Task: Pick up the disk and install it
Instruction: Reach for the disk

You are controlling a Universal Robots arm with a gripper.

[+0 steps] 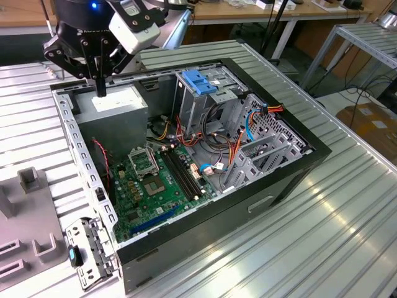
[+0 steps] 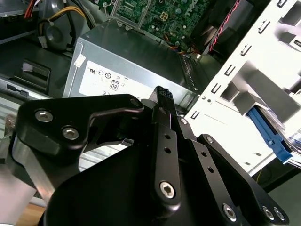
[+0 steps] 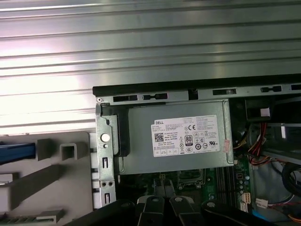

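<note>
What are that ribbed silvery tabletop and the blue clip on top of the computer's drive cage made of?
The ribbed silver tabletop looks like bare aluminium: straight extruded grooves with a soft metallic sheen. The blue clip on the grey drive cage looks like moulded plastic: even, opaque colour, matt, no metallic glint.

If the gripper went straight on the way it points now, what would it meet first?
Probably the power supply: the gripper points down right above its labelled top, gap unclear.

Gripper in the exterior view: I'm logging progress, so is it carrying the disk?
No, the gripper hangs shut, with nothing between its fingers, over the grey power supply.
</note>
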